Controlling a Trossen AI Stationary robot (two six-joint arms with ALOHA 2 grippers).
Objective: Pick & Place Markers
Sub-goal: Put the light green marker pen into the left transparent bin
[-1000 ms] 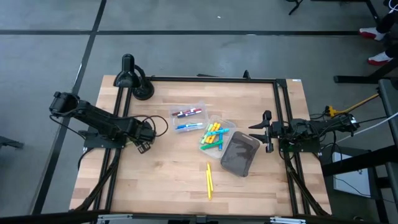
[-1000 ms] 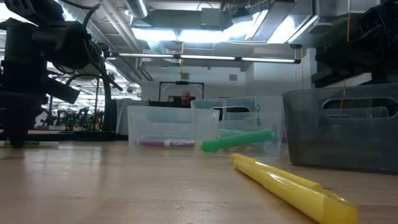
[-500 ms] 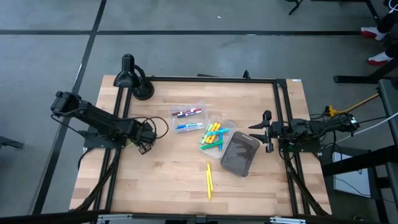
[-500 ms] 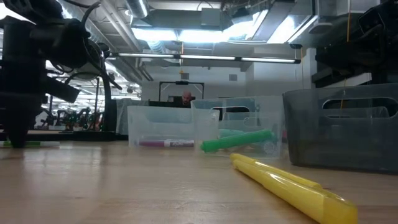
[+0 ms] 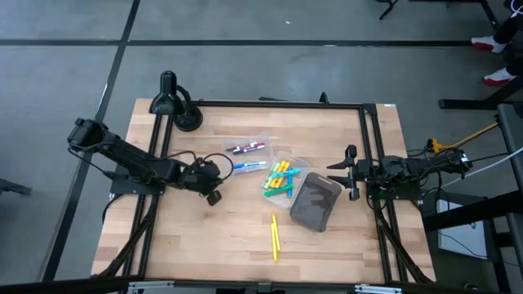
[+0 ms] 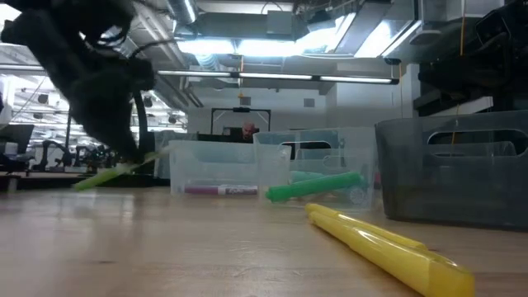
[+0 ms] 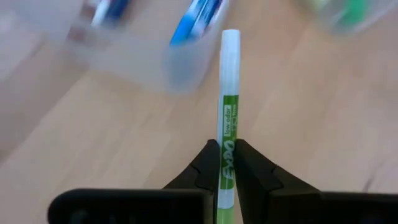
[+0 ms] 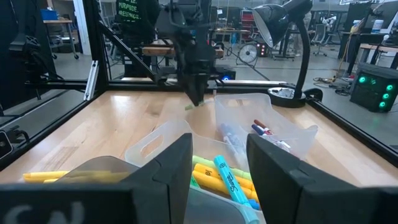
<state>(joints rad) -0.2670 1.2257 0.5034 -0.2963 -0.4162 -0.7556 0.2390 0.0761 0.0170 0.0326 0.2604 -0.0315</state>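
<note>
The left claw (image 7: 227, 163) pinches a green marker (image 7: 228, 106) near its back end, above the table (image 5: 221, 237) beside the clear trays (image 5: 248, 155); light, stiff, smooth, likely slippery; the right claw (image 5: 351, 173) waits part open.

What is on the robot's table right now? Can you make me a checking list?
Surface: wooden table, bare at the front.
Job's things: green marker in the left gripper; two yellow markers loose on the wood; blue markers and mixed markers in clear trays.
Clutter: dark grey bin; black lamp at a back corner.
Grippers: left jaws shut on the green marker, near the trays; right gripper waits open beside the bin.
Cables: black loop by the left arm.
Surroundings: grey floor; a person behind the trays in the low view.
</note>
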